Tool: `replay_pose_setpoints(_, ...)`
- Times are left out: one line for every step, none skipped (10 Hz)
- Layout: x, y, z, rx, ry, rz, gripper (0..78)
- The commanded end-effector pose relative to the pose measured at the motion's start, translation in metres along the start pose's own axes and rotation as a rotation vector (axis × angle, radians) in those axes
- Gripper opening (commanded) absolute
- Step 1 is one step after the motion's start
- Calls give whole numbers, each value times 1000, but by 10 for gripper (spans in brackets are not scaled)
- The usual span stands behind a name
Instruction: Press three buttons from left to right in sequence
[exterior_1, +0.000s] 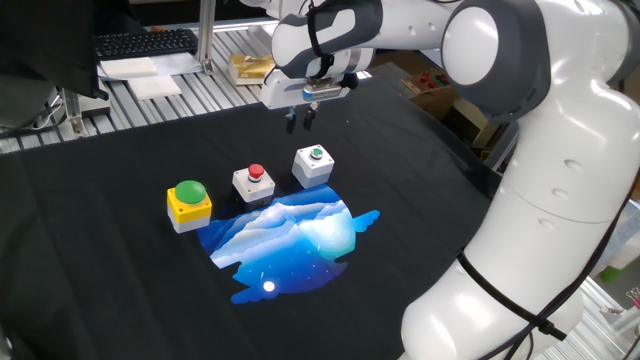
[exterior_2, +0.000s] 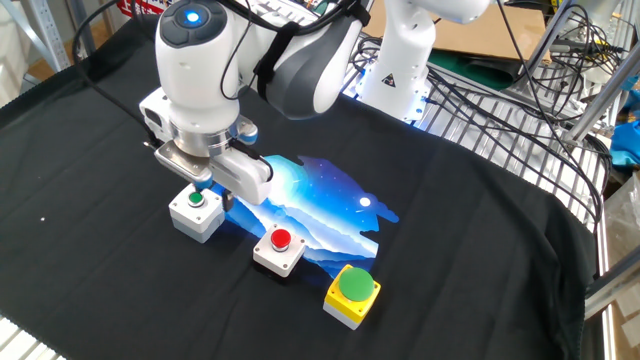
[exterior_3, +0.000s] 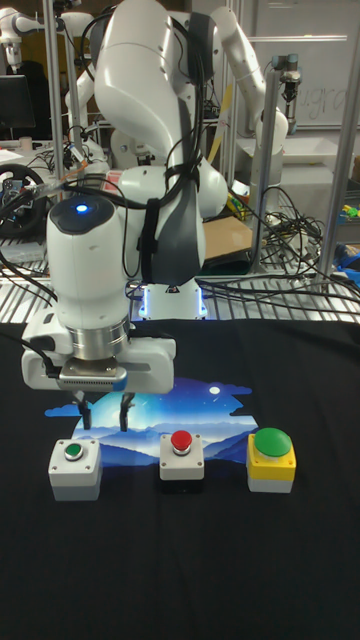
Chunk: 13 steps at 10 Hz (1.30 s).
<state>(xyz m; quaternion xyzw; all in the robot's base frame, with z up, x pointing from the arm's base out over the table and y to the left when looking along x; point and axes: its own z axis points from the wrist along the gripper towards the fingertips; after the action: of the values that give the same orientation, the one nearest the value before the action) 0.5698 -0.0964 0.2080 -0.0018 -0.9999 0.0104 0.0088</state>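
One fixed view: gripper (exterior_1: 301, 119) parted, suspended above small green button (exterior_1: 317, 154) on white box.
Other fixed view: domed green button (exterior_2: 354, 284) on yellow box, glossy.
Tall fixed view: red button (exterior_3: 181, 440) centred, black cloth (exterior_3: 180, 560) beneath.

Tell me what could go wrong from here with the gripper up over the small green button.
1. The gripper is open, its fingers apart above the small green button on its white box; pressing like that, they might straddle the cap.
2. The small red button on its white box sits close by, so sideways drift could bump it.
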Motion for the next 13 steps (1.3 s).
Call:
replay_pose_setpoints(-1,0,-1,0,-15,33,775)
replay_pose_setpoints(-1,0,-1,0,-15,33,775)
replay_pose_setpoints(-1,0,-1,0,-15,33,775)
replay_pose_setpoints(-1,0,-1,0,-15,33,775)
replay_pose_setpoints(-1,0,-1,0,-15,33,775)
replay_pose_setpoints(-1,0,-1,0,-15,33,775)
replay_pose_setpoints(-1,0,-1,0,-15,33,775)
replay_pose_setpoints(-1,0,-1,-55,-6,-47,775)
replay_pose_setpoints(-1,0,-1,-62,-6,-50,775)
replay_pose_setpoints(-1,0,-1,-82,-7,-55,775)
replay_pose_setpoints(-1,0,-1,-86,-11,-68,775)
replay_pose_setpoints(-1,0,-1,-85,-11,-73,775)
replay_pose_setpoints(-1,0,-1,-66,17,-72,775)
